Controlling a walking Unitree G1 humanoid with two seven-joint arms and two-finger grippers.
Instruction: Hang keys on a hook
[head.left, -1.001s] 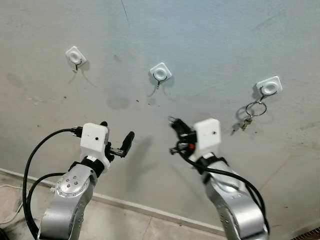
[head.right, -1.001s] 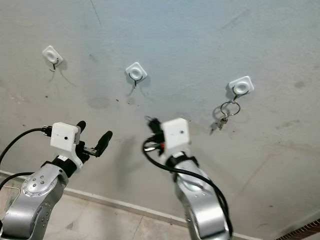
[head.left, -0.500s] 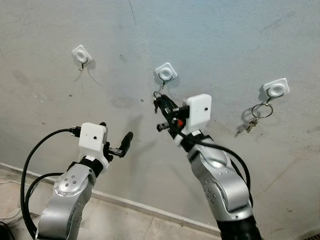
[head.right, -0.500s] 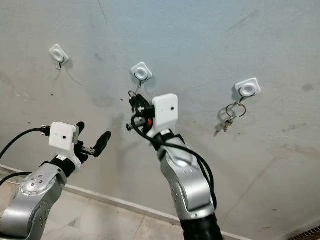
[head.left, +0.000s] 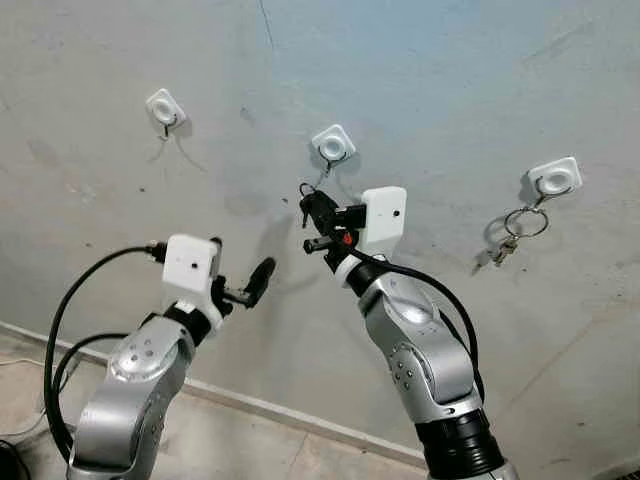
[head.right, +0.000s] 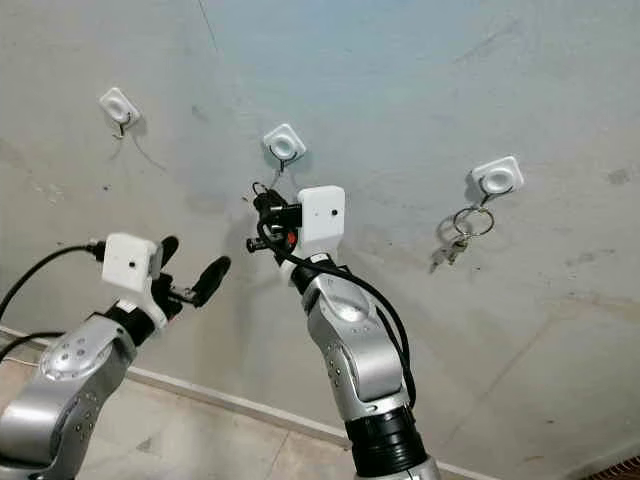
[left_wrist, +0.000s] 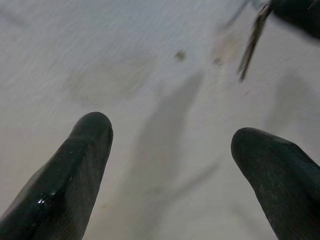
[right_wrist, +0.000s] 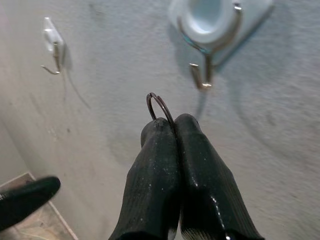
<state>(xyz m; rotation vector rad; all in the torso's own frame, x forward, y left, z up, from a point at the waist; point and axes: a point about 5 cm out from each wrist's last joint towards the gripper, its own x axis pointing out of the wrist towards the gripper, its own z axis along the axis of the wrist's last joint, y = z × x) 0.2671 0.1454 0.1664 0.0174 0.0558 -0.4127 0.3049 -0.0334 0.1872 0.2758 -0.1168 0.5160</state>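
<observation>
Three white hooks are stuck on the grey wall. Keys on a ring (head.left: 508, 238) hang from the right hook (head.left: 553, 180). My right gripper (head.left: 312, 215) is raised just below and left of the middle hook (head.left: 332, 148). In the right wrist view its fingers (right_wrist: 200, 150) are shut on a thin key ring (right_wrist: 159, 106), whose loop sticks out close under the hook's metal prong (right_wrist: 202, 75). My left gripper (head.left: 240, 272) is lower and to the left, open and holding nothing, pointing at the bare wall. One hanging key (left_wrist: 252, 42) shows in the left wrist view.
The left hook (head.left: 165, 108) carries nothing. A skirting strip (head.left: 280, 412) runs along the foot of the wall, with tiled floor below. A black cable (head.left: 70, 330) loops off my left arm.
My right arm has risen and swung left, from low between the middle and right hooks to just under the middle hook, with the ring still held. The left arm has barely moved.
</observation>
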